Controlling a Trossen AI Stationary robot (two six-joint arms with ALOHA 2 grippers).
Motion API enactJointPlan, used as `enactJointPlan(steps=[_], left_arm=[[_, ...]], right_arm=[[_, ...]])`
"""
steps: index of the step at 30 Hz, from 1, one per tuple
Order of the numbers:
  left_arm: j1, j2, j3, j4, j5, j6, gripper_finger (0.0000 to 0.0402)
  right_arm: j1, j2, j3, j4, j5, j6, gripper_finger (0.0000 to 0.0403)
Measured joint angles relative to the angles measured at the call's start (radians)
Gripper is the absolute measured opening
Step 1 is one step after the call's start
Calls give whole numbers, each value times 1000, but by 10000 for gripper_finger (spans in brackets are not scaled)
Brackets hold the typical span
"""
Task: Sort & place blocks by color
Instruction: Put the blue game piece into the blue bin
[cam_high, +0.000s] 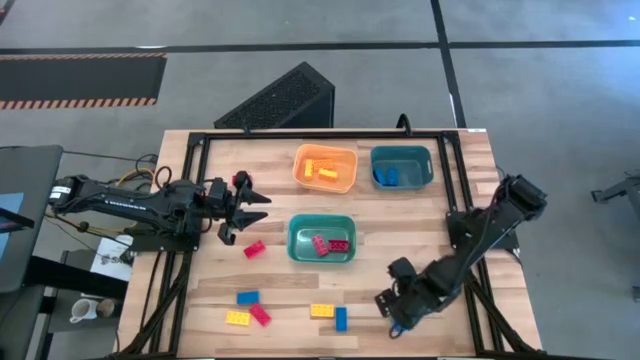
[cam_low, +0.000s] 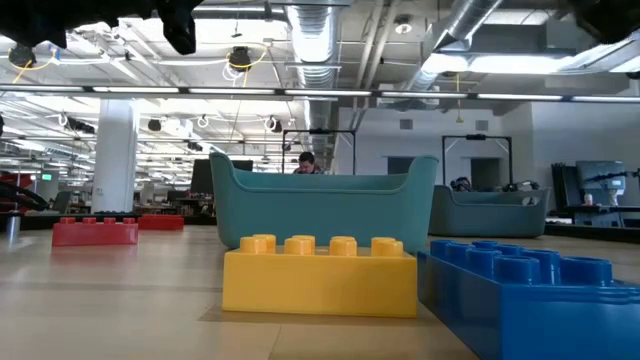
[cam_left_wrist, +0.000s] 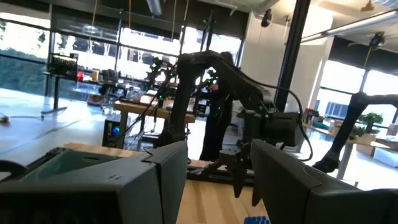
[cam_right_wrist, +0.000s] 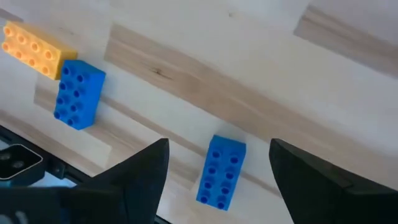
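Wooden tabletop (cam_right_wrist: 249, 81) is lying under the right tool (cam_right_wrist: 217, 180), which is hovering part-open and empty, fingers flanking a small blue studded plastic brick (cam_right_wrist: 221, 171). Left tool (cam_high: 243, 205) is hanging part-open, seemingly empty, beside a red brick (cam_high: 254, 249).

Overhead view straight down, low view level, both sharing yellow block (cam_high: 322, 311) (cam_low: 320, 275).

Loose studded blocks lay flat on the wood: red block (cam_high: 254, 249) mid-left; blue (cam_high: 247, 297), yellow (cam_high: 238, 317), red (cam_high: 260, 315) clustered near front; yellow (cam_high: 322, 310) touching blue (cam_high: 341, 319).
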Motion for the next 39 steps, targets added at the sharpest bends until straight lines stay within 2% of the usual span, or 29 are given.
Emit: enactJointPlan(steps=[4,7,11,18,22,27,32,35,39], left_arm=[[0,0,0,3,1,-18,162],[0,0,0,3,2,-19,162],[0,1,0,8,2,-20,162],[0,1,0,11,2,-20,162],[0,1,0,11,2,-18,162],[0,1,0,10,2,-19,162],[0,1,0,-7,2,-19,162],[0,2,0,-14,2,-19,162],[0,1,0,-15,2,-17,162]], right_arm=[[43,27,0,22,15,99,302],[65,77,-1,74,-17,125,302],[66,163,1,130,-96,117,302],[65,250,5,194,-139,106,302],[65,270,10,210,-168,47,294],[63,267,9,188,-179,27,237],[53,233,6,118,-153,21,124],[43,193,4,68,-88,-6,121],[26,125,4,79,78,-47,121]])
